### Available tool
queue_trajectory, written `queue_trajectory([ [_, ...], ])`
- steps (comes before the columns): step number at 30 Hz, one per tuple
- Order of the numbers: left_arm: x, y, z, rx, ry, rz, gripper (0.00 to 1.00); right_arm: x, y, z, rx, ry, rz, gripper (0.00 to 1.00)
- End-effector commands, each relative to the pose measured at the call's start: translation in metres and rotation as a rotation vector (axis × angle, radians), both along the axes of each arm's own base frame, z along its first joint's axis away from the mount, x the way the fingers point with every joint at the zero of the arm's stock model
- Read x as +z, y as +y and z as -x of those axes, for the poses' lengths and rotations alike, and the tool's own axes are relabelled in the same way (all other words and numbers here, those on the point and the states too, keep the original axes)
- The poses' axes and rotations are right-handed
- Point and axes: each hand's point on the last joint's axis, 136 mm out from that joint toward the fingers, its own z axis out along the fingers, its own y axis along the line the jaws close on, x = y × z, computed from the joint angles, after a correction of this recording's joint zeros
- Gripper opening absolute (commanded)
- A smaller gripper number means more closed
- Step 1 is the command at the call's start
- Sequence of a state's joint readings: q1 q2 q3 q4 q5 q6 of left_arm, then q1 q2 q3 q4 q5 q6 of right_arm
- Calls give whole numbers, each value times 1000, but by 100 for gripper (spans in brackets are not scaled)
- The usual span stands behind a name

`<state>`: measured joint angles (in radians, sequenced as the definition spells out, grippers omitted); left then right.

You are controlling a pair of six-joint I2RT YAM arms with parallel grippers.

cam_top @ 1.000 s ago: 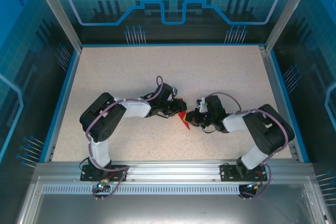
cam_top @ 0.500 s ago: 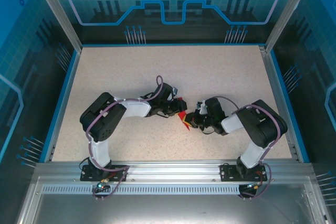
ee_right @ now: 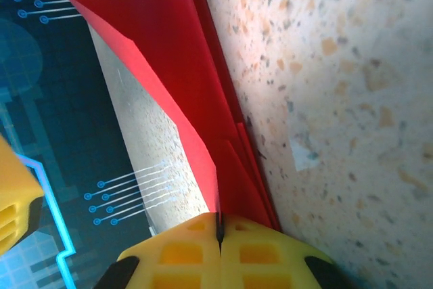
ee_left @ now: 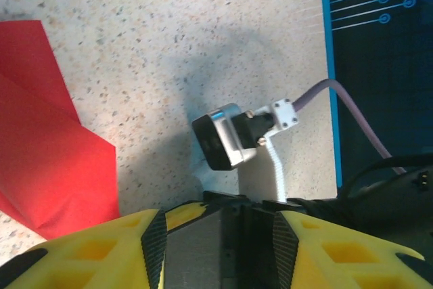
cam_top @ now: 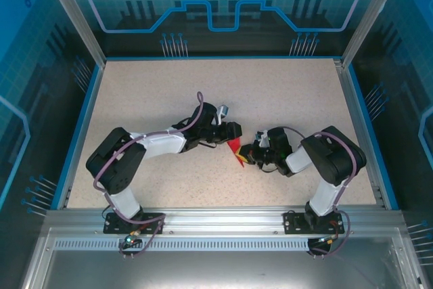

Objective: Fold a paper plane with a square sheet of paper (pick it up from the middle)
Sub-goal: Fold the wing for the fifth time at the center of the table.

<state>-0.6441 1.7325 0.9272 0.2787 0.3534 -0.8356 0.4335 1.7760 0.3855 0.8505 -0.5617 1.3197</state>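
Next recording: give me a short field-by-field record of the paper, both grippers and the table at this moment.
paper: red sheet of paper, creased, mid-table between the two arms
right gripper: shut on the paper's edge
left gripper: open, nothing between its fingers, paper beside it
table: speckled top, blue border
stage: folding under way, no finished plane
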Motion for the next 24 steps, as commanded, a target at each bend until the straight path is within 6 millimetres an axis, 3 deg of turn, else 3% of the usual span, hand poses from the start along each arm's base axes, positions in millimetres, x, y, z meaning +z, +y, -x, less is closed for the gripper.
queue_trajectory([
  [1, -17, 2, 2, -15, 13, -17, 48, 3, -1, -5, -27, 27, -57, 3],
  [13, -41, -14, -13, -28, 28, -32, 48, -5, -5, -3, -34, 61, -54, 3],
  [24, -79, -6, -15, -19, 92, -144, 46, -17, -10, 3, -25, 80, 11, 7],
])
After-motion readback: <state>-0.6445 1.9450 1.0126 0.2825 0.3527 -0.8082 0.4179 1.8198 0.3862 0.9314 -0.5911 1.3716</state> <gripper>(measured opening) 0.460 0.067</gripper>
